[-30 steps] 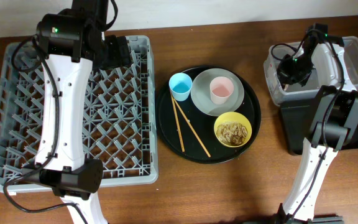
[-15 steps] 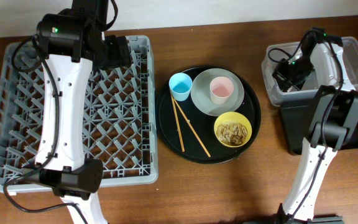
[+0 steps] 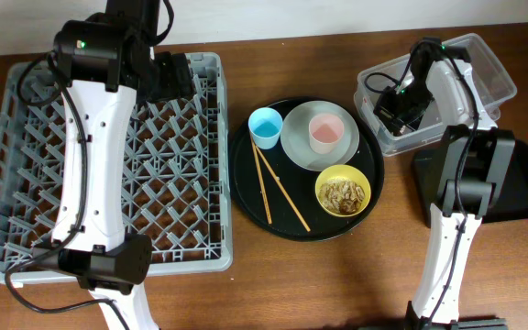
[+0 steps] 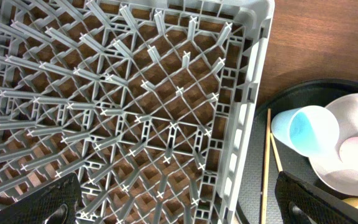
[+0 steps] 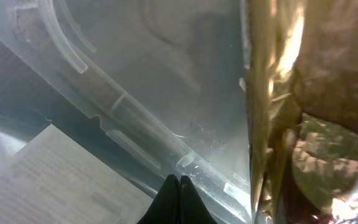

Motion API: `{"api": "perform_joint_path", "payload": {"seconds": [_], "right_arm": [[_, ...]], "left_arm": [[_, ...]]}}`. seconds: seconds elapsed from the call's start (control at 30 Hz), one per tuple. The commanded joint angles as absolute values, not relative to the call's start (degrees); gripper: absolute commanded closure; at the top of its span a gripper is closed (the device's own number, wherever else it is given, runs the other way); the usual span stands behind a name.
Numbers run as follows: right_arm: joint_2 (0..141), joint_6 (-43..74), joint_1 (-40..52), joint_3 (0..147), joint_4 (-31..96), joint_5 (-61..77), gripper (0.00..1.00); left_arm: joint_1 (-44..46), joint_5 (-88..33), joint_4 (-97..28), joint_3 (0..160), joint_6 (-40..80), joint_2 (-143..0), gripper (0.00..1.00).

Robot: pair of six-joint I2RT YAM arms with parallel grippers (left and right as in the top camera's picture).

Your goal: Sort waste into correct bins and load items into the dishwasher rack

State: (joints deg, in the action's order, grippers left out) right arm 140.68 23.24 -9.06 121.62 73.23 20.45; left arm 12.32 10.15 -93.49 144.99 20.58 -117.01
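Right claw [image 5: 179,186] clenched, tips together, prob. pushing from inside against the thin wall of the clear plastic rectangular tub [image 3: 493,78]. Shiny gold-brown crinkled wrapper [image 5: 278,124] lies inside, just beside the tips. Tub sits skewed on the desk [image 3: 383,275], one corner near the large round black tray [image 3: 246,192], shallow black rectangular tray [image 3: 525,188] just beside it.

Risks:
- thin wall flexes & slips off the tips
- tub tips, wrapper spills
- corner knocks round tray w/ yellow bowl [image 3: 320,188] of beige-brown food scraps [image 3: 345,195]

Left claw [image 4: 179,205] spread wide, empty, over the large square grey plastic rack [image 3: 26,243].
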Motion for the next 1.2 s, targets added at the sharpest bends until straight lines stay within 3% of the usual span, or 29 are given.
{"api": "perform_joint_path", "payload": {"seconds": [0.0,0.17,0.27,0.3,0.33,0.37,0.4,0.67,1.17], "right_arm": [[139.61,24.51,-9.58,123.68,73.60,20.75,0.96],[135.57,24.05,-12.67,131.15,74.19,18.59,0.94],[134.54,18.37,-13.96,137.62,74.61,14.68,0.76],[134.54,18.39,-14.35,138.67,74.89,12.10,0.75],[134.54,18.39,-14.70,139.02,74.89,9.82,0.77],[134.54,18.44,-15.25,139.09,74.78,5.67,0.91],[134.80,18.41,-15.86,139.06,74.59,2.11,0.96],[137.05,16.47,-18.06,137.88,68.58,-11.88,0.96],[146.08,16.53,-19.81,137.73,66.57,-12.71,0.96]], "left_arm": [[12.32,10.94,-93.58,145.45,19.86,-116.81,0.01],[12.32,10.94,-93.58,145.45,19.86,-116.81,0.01],[12.32,10.94,-93.58,145.45,19.86,-116.81,0.01],[12.32,10.94,-93.58,145.45,19.86,-116.81,0.01],[12.32,10.94,-93.58,145.45,19.86,-116.81,0.01],[12.32,10.94,-93.56,145.45,19.86,-116.81,0.01],[12.32,10.94,-93.56,145.45,19.86,-116.81,0.01],[12.32,10.94,-93.56,145.45,19.86,-116.81,0.01],[12.32,10.94,-93.58,145.45,19.86,-116.81,0.01]]}}
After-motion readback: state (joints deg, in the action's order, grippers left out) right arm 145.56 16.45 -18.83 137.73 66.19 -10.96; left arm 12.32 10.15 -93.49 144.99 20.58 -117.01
